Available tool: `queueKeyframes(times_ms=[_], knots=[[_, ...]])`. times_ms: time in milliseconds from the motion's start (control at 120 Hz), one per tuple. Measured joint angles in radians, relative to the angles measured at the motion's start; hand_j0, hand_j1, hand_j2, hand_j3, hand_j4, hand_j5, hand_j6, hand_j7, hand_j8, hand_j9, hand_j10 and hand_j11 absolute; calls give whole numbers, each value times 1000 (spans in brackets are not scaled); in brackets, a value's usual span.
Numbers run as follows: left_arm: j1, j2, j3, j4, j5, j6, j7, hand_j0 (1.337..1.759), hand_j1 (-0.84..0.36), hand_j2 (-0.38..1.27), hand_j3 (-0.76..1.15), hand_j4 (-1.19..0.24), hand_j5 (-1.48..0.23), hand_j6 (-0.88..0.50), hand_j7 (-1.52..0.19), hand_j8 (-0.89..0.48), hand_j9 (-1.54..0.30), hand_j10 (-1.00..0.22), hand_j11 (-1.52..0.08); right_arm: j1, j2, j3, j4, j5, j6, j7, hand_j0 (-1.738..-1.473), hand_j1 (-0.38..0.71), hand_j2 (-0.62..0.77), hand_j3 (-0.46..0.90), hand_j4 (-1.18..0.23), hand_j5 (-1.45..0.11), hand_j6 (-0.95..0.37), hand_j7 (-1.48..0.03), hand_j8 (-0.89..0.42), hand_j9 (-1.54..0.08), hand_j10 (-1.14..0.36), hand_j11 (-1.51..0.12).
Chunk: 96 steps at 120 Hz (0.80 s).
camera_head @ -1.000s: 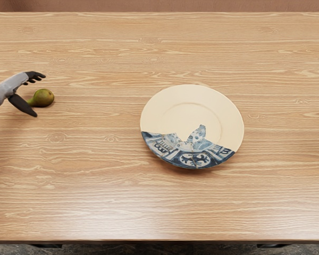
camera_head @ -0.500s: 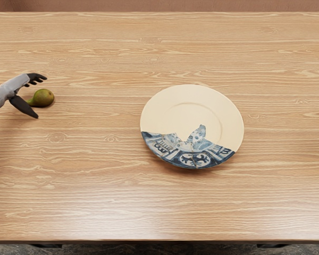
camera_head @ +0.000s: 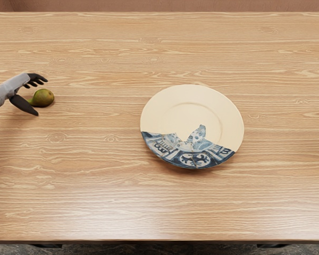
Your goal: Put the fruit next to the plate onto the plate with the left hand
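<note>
A small green pear (camera_head: pixel 42 98) lies on the wooden table at the far left. My left hand (camera_head: pixel 30 93) reaches in from the left edge and sits right at the pear, open, with the dark fingers (camera_head: pixel 36 79) spread behind the fruit and the thumb (camera_head: pixel 24 106) in front of it. The fingers bracket the pear without closing on it. A cream plate (camera_head: pixel 186 114) with a blue patterned front section rests right of the table's centre, well away from the pear. No right arm shows.
The wooden table (camera_head: pixel 159 202) fills the view, its front edge running along the bottom. Bare wood lies between the pear and the plate.
The left hand has crept slightly right around the pear, fingers reaching a little farther past it. Pear and plate have not moved.
</note>
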Motion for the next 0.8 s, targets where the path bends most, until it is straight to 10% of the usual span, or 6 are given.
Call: queueKeyframes(times_ms=[800], knots=[[-11,-6,17,-2,-1,-26,3,1658,-94,77,0,-374,-483,-375,-483,-374,-483,-373,-483,0,0,1,-3,0,0,0,-1658,-317,-5,0,-26,-34,-26,-34,-26,-34,-26,-34]])
